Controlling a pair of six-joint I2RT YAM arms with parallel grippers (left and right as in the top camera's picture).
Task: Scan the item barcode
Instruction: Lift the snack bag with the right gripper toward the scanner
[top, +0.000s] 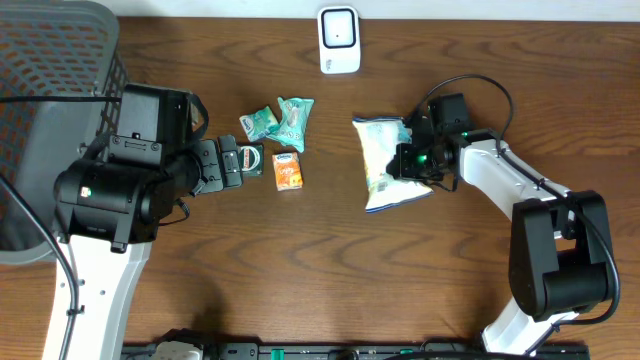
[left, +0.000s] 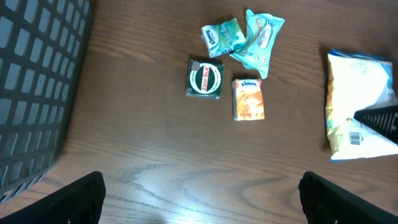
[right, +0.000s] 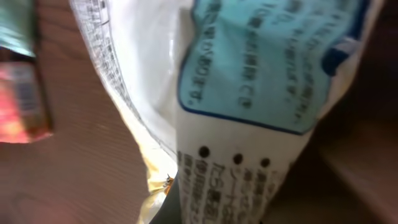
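Right pincer (top: 411, 160) is clamped on the right edge of the white bag of cleaning sheets, right of centre on the tabletop, long axis running up-down the frame. The scanner (top: 339, 40) sits up-left of it, and the left pincer (top: 245, 163) hangs wide open, farther away.

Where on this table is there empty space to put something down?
Bare table lies on the robot's side of the white bag and small packets, and between basket and scanner. It is crowded around the packets.
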